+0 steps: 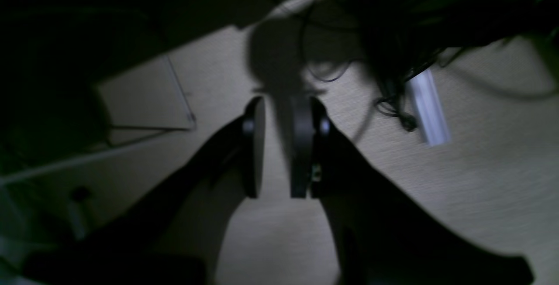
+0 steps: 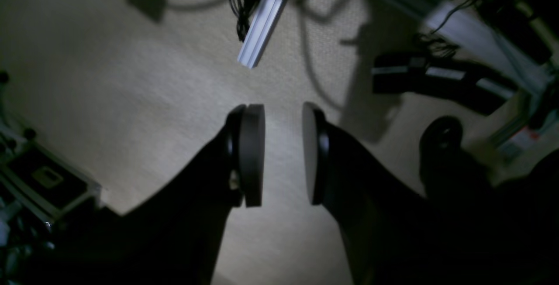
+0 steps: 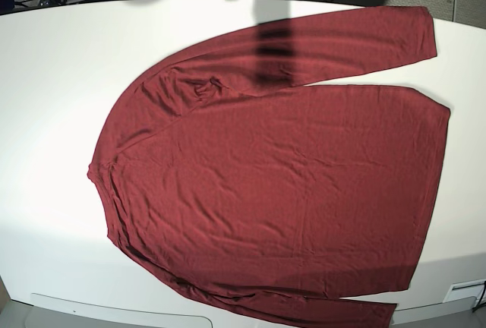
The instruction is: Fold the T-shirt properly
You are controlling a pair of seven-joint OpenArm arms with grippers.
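White table [image 3: 45, 77]; T-shirt [image 3: 281, 191] flat; left claw [image 1: 277, 147], right claw [image 2: 283, 154] narrowly parted, empty.

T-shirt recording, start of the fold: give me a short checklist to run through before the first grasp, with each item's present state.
1. T-shirt lying spread on the table: ok.
2. Upper sleeve laid out flat across the body's top edge: ok.
3. Lower sleeve fully on the table: cannot tell, it runs off the bottom of the base view.
4. Fabric smooth: not ok, wrinkles across the body and a bunch near the shoulder.
5. Left gripper open and holding nothing: ok.
6. Right gripper open and holding nothing: ok; both wrist views show only floor, so neither gripper is over the T-shirt.
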